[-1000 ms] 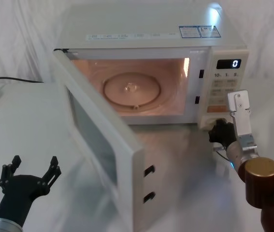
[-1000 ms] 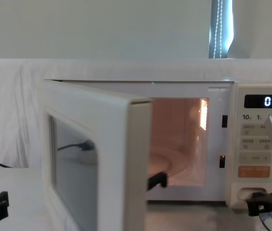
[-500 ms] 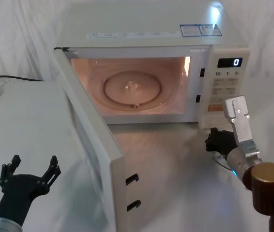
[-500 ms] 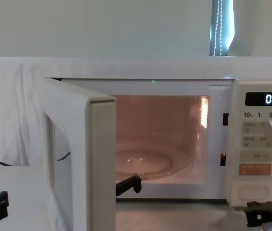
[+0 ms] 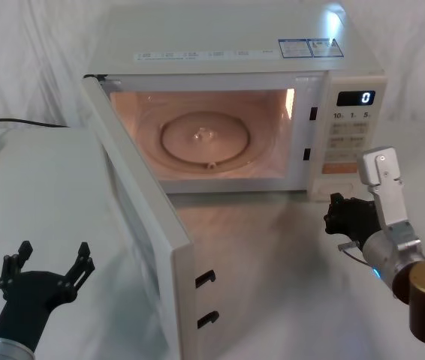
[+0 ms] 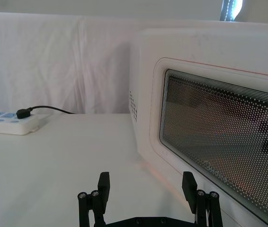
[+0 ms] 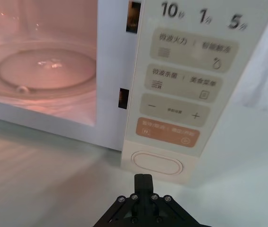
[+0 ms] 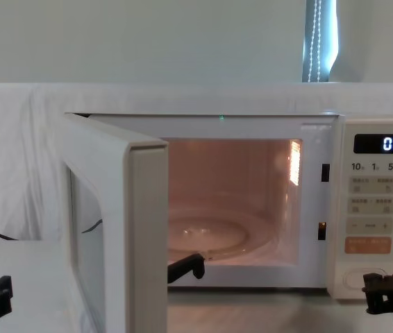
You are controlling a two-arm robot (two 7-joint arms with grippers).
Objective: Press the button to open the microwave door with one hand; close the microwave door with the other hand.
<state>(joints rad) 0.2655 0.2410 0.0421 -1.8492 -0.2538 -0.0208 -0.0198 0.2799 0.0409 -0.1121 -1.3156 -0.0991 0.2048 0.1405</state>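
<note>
Right gripper (image 5: 338, 212) backing off from button (image 7: 155, 164), fingers pinched together, holding nothing, hovering just near of it. Microwave door (image 5: 141, 217) standing wide open, swung out left. Left gripper (image 5: 47, 271) idling near-left, fingers spread, gripping nothing.

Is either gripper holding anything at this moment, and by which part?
Nothing is held. The left gripper is open; the right gripper is shut, empty, near the button.

White power strip (image 6: 8, 123), black plug (image 6: 24, 113) inserted, cable trailing over white cloth-covered table (image 6: 53, 156).
</note>
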